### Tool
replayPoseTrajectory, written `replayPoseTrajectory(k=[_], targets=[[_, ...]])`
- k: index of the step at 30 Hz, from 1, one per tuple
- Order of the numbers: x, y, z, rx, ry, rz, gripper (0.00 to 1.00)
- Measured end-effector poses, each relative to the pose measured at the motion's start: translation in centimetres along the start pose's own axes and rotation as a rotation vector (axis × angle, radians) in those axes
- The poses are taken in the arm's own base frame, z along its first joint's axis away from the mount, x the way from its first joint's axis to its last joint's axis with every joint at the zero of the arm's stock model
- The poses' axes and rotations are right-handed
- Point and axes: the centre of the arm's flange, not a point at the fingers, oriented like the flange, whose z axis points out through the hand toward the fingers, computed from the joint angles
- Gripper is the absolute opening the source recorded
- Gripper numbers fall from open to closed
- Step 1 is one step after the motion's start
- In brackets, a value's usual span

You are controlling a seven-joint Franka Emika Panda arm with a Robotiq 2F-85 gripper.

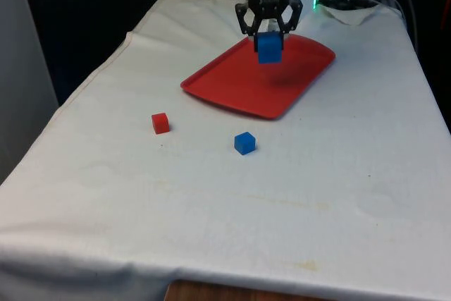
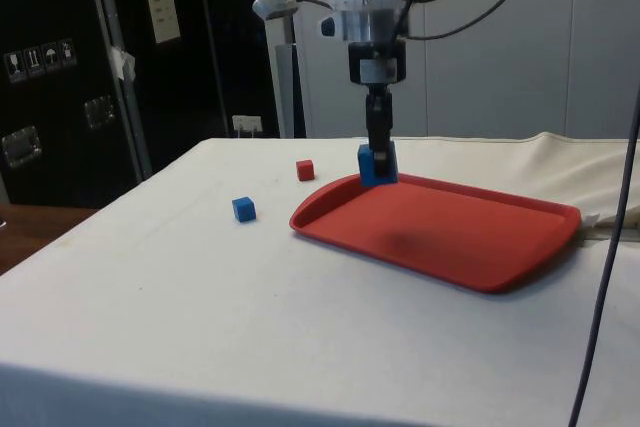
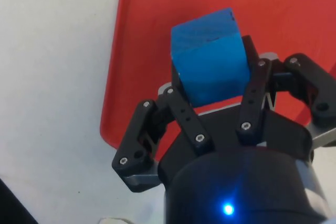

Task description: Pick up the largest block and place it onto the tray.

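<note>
small blue block (image 1: 244, 143) lies nearest on the white-clothed desk (image 1: 282, 209), a small red block (image 1: 161, 123) toward the front view's left. beyond them, the black gripper (image 1: 268, 33) pinches the large blue block (image 1: 268, 48), held above the red tray (image 1: 246, 86).

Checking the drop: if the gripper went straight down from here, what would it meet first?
The red tray, most likely. The gripper points down, holding the large blue block above the tray's surface, so the block would touch first.

handling-symbol labels on the black case
</note>
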Motion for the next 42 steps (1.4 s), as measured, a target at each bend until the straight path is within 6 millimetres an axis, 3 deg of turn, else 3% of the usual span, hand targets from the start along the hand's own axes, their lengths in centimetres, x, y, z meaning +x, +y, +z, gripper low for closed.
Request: replayPoseTrajectory(k=[14,42], targets=[[-0.3,0.9,1.3,-0.029,-0.011,-0.013,0.00],[-2.0,2.1,6.3,-0.150,0.011,-0.027,0.00]])
